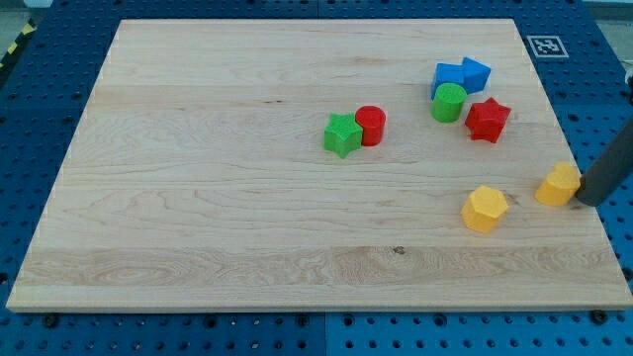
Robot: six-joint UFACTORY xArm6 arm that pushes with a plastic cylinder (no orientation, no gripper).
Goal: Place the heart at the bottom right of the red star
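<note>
A single camera looks down on the table (247, 198) from above and from its near long edge, tilted forward so the far edge toward 12 o'clock appears shorter than the near edge at 6 o'clock. It stands far enough back to take in almost the whole table, with strips of blue perforated base (59, 336) around it. No second view exists, so nothing is shared.

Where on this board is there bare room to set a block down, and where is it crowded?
Free: the whole half on the view's left of the green star, and the strip along the view's bottom under the yellow hexagon. Crowded: the view's upper right, where blue blocks, green cylinder and red star bunch. My tip sits beside the yellow heart.
</note>
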